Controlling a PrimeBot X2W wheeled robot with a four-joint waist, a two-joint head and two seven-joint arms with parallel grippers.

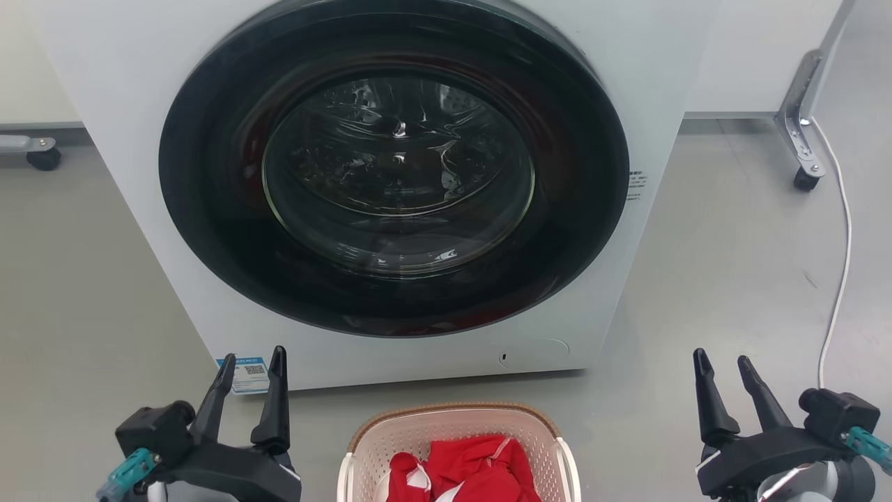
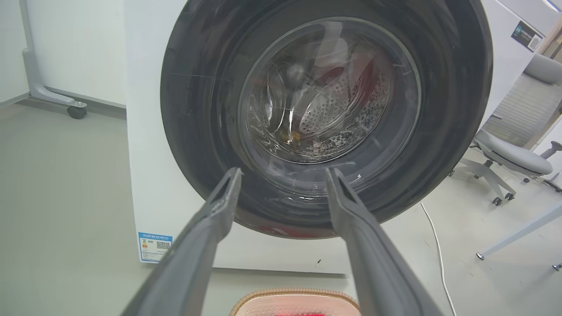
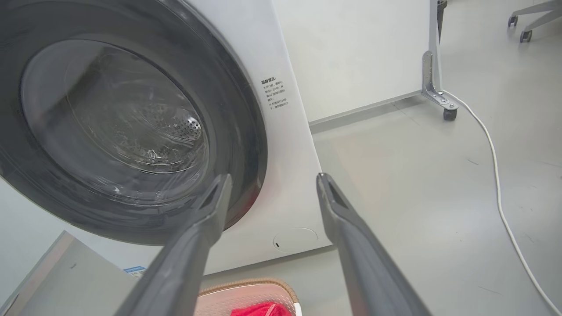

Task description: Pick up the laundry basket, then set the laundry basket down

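Note:
The laundry basket [image 1: 456,427], cream-white with perforated walls and a brown woven rim, stands on the floor at the bottom centre of the head view, red clothing [image 1: 467,470] inside it. Its far rim also peeks into the left wrist view [image 2: 294,298] and the right wrist view [image 3: 252,289]. My left gripper [image 1: 252,364] hovers open to the basket's left, well apart from it. To the basket's right, my right gripper [image 1: 721,366] is open too, with nothing between its fingers. Neither touches the basket.
A white front-loading washing machine [image 1: 139,104] with a shut dark round door [image 1: 394,167] stands just beyond the basket. A white cable [image 1: 840,279] trails on the floor at right, near a castor leg [image 1: 805,125]. An office chair [image 2: 513,149] stands further right.

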